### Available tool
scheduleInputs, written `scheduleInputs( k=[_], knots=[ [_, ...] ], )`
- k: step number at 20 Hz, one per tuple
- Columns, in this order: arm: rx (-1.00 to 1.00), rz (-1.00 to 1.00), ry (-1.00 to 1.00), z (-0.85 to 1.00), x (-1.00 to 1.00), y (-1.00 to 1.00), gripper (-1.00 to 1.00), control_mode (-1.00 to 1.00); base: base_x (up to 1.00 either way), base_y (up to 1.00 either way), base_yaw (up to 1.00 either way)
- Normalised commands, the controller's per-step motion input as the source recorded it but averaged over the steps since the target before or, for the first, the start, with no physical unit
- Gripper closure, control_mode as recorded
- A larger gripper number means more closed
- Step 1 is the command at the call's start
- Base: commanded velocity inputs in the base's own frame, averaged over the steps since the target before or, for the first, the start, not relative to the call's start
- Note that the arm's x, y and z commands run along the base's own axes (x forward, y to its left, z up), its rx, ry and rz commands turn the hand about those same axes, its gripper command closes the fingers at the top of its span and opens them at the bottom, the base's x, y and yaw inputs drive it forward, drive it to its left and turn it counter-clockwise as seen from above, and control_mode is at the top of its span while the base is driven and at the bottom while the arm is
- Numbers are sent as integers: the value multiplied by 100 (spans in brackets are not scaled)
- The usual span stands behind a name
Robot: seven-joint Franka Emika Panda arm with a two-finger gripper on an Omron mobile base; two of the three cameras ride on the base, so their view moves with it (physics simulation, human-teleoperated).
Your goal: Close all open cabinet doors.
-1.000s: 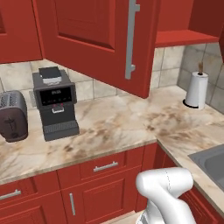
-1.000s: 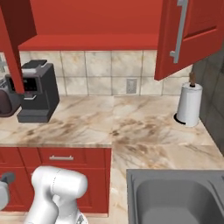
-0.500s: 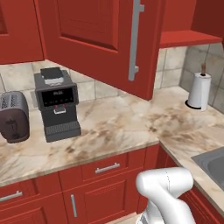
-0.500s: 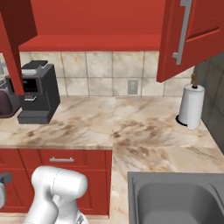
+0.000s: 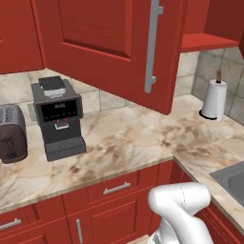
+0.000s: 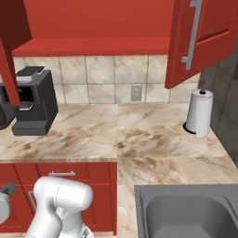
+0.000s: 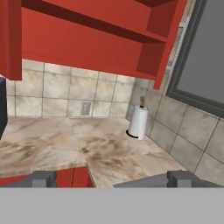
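Observation:
Two tall red cabinet doors stand open over the counter. The left door [image 5: 102,52] swings far out toward me, its grey bar handle [image 5: 152,45] upright. In the right base view that door [image 6: 11,56] shows edge-on, and the right door [image 6: 214,44] hangs open beside the bare red shelf [image 6: 93,46]. The hand view looks up into the open cabinet, between the left door [image 7: 9,39] and the right door [image 7: 169,43]. My gripper [image 7: 111,179] is open and well short of both doors. Nothing lies between its fingertips [image 7: 41,179].
A black coffee machine [image 5: 57,116] and a toaster [image 5: 12,133] stand on the marble counter [image 5: 124,143] at the left. A paper towel roll [image 6: 199,113] stands in the right corner, in front of it a steel sink [image 6: 186,209]. Red drawers [image 5: 114,188] run below.
The whole picture has shifted a little, so the base has moved slightly. Both doors hang as before, and the gripper stays open.

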Motion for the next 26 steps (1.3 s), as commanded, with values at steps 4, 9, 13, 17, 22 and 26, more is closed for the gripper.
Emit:
scheduleInputs(
  k=[4,9,13,17,22,26],
  knots=[
    [0,0,0,0,0,0,-100,100,68,0,-11],
    [0,0,0,0,0,0,-100,100,72,-1,0],
    [0,0,0,0,0,0,-100,100,77,-5,2],
    [0,0,0,0,0,0,-100,100,69,-6,4],
    [0,0,0,0,0,0,-100,100,23,0,0],
    [0,0,0,0,0,0,-100,100,2,0,0]
  ],
)
